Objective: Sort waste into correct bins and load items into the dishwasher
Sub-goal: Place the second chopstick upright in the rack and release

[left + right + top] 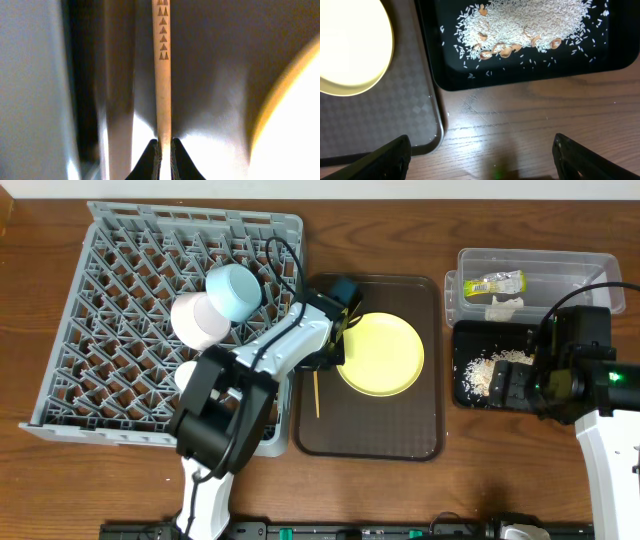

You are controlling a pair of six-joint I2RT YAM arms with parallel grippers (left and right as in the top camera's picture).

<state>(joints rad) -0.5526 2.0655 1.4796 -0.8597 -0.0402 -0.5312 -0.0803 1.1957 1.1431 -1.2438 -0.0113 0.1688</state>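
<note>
My left gripper (164,152) is shut on a thin wooden chopstick (162,75) over the brown serving tray, just left of the yellow plate (380,352). The chopstick (316,394) points toward the front of the tray. The grey dish rack (110,395) holds a light blue bowl (232,288), a white bowl (200,320) and a small white cup (187,372). My right gripper (480,160) is open and empty over bare wood, just in front of the black tray (520,77), which holds rice crumbs (525,20). The clear tub (575,270) holds the green-yellow wrapper (493,282) and the white tissue (505,305).
The brown serving tray (370,435) lies between the rack and the bins. Its corner (385,125) is close to my right gripper's left finger. The clear tub stands directly behind the black tray (470,335).
</note>
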